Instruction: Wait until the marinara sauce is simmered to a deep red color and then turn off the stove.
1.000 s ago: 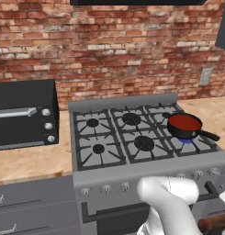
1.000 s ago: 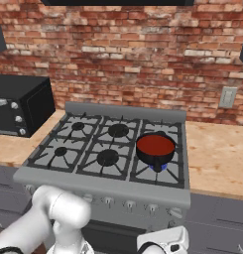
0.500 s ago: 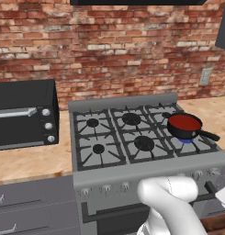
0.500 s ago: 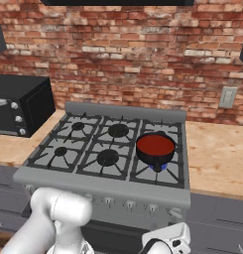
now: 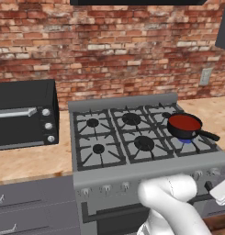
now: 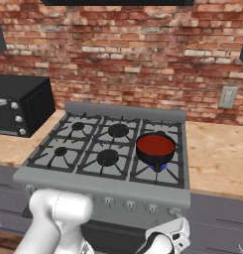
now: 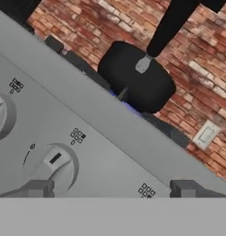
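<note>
The marinara sauce (image 5: 184, 122) (image 6: 155, 144) is a smooth red disc in a small black pan (image 7: 135, 76) on the front right burner of the grey stove (image 5: 132, 170) (image 6: 98, 186). A blue flame (image 6: 158, 167) (image 7: 128, 106) burns under the pan. My gripper (image 7: 110, 190) is open, low in front of the stove's front panel, right of a grey knob (image 7: 56, 161). Its fingertips (image 7: 38, 189) stand wide apart with nothing between them. Seen from the right base, my white hand (image 6: 168, 238) hangs just below the knob row.
A black toaster oven (image 5: 24, 112) (image 6: 19, 104) stands on the wooden counter (image 5: 26, 163) left of the stove. More counter (image 6: 217, 154) lies to the right, under a wall outlet (image 6: 227, 97). Another knob (image 7: 1, 115) sits further left on the panel. Grey drawers (image 5: 31, 206) flank the stove.
My hand has edged slightly up toward the stove's front panel. The pan, sauce and flame look the same.
</note>
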